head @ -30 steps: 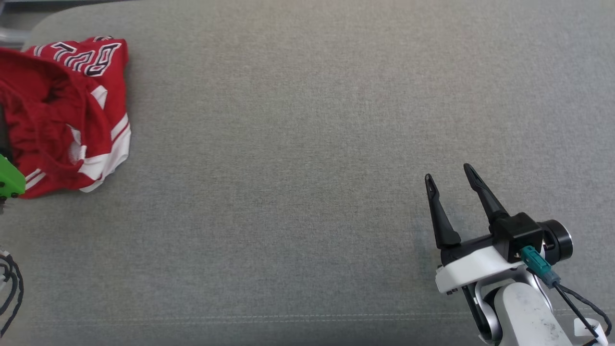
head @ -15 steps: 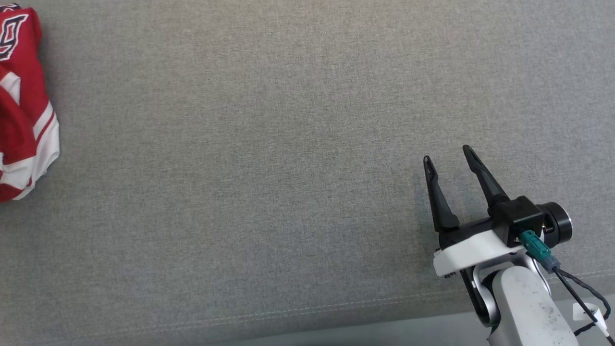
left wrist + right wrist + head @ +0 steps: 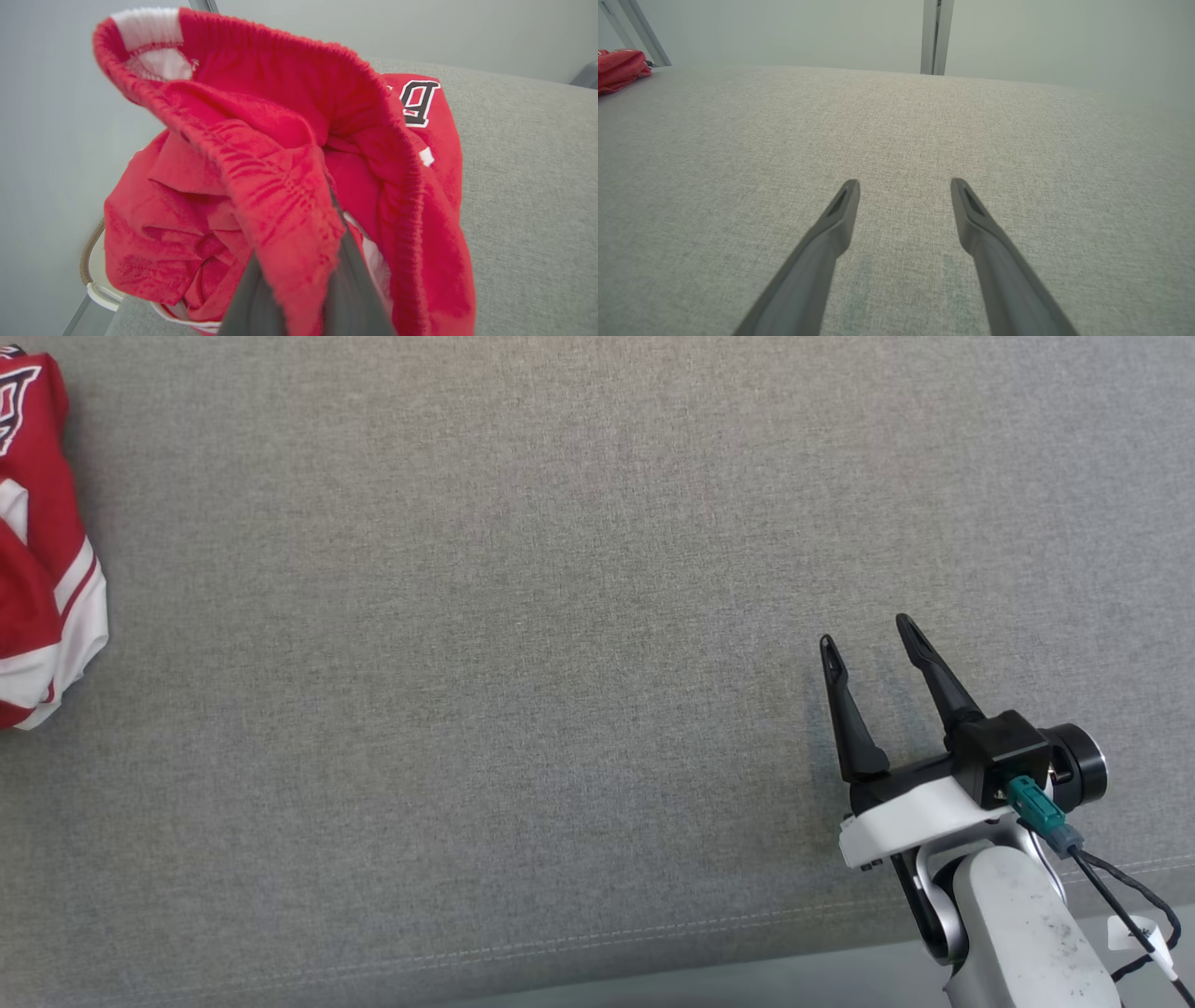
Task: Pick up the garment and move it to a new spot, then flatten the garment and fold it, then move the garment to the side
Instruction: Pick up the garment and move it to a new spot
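Clamping garment (image 3: 261, 140) | left tool (image 3: 308, 261) tips cloth-buried | head view crops garment

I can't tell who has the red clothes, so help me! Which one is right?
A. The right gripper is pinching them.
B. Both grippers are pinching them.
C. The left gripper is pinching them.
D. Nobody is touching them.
C: in the left wrist view the left gripper is shut on a fold of the red garment, while the right gripper stands open over the grey fabric surface, far from the garment.
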### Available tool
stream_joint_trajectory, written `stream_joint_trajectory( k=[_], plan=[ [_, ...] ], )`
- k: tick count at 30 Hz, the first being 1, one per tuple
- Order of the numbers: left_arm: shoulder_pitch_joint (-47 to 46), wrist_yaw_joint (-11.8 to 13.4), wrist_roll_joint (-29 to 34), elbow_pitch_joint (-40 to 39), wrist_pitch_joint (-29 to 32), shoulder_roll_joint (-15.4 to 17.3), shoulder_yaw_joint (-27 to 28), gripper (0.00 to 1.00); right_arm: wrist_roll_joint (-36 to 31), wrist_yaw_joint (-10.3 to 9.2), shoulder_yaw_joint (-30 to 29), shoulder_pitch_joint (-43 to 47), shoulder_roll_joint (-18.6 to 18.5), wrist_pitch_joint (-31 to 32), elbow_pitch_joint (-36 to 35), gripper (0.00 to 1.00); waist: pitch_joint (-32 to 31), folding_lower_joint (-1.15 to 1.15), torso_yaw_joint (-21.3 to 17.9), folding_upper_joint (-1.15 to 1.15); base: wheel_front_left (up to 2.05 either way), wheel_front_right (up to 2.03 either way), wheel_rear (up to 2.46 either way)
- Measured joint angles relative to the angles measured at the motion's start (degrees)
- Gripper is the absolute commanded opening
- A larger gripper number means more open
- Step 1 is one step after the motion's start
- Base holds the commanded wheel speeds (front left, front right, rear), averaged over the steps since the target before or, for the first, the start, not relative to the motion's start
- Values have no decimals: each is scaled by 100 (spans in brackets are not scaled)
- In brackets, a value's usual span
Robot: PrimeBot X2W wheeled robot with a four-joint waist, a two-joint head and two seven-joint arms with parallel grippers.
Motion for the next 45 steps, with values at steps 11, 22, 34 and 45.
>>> stream_joint_trajectory(
  k=[11, 22, 34, 45],
  plan=[
    [-209, -345, 470, -491, -165, 71, -644, 0, 126, 0, -36, 152, 1, -1, 107, 100, -601, -1, -1, 0, 0, 0, 0],
    [-233, -602, 776, -1464, 595, 36, -1468, 0, 258, -1, -116, 638, 0, -2, 186, 100, -1502, -1, -125, 0, 0, 0, 0],
    [224, -648, 794, -1292, 1040, -1087, -2536, 0, 407, -1, 100, 817, -1, -3, 219, 100, -1907, -1, -738, 0, 0, 0, 0],
    [-186, -543, 814, 442, 293, -2298, -2897, 0, 593, 0, 498, 553, -3, -2, 242, 100, -1736, -1, -1550, 0, 0, 0, 0]
  ],
)
